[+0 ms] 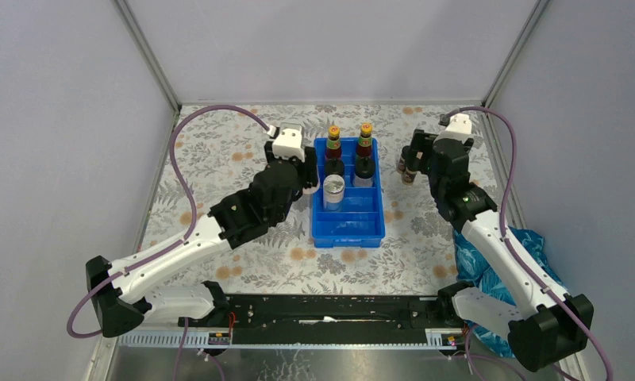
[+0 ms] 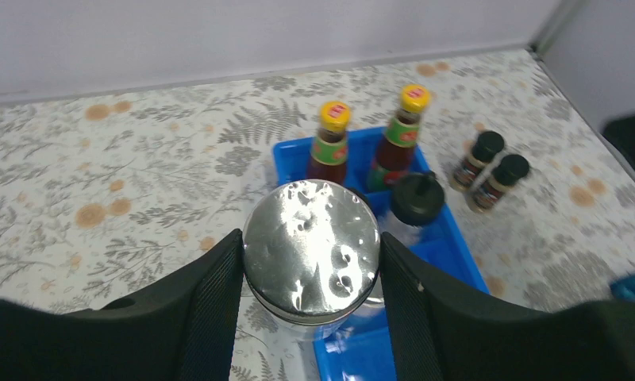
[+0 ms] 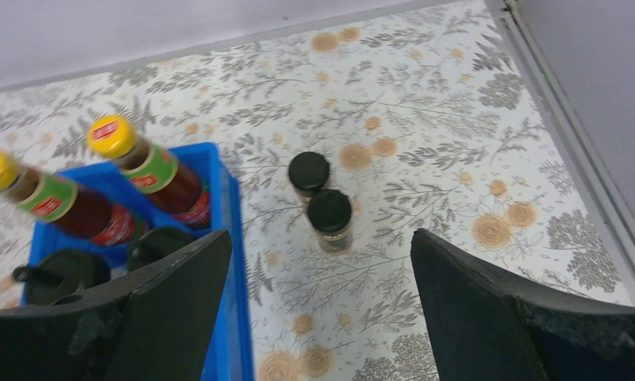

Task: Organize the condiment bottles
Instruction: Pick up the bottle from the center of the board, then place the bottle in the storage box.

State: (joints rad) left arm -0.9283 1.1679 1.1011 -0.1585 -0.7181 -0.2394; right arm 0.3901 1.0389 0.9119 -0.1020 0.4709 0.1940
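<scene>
My left gripper (image 2: 310, 266) is shut on a silver-lidded jar (image 2: 310, 242) and holds it over the left edge of the blue tray (image 1: 348, 228); the jar also shows in the top view (image 1: 333, 190). A second silver jar stands in the tray. Two dark red bottles with yellow caps (image 1: 333, 143) (image 1: 366, 140) stand at the tray's back, with two black-domed clear bottles (image 1: 335, 167) (image 1: 364, 168) in front of them. My right gripper (image 3: 318, 262) is open and empty above the table, right of the tray. Two short black-capped jars (image 3: 309, 171) (image 3: 329, 214) stand just ahead of it.
A crumpled blue plastic bag (image 1: 505, 254) lies at the right edge beside the right arm. Grey walls close in the back and sides. A black rail (image 1: 330, 309) runs along the near edge. The front half of the tray holds no bottles.
</scene>
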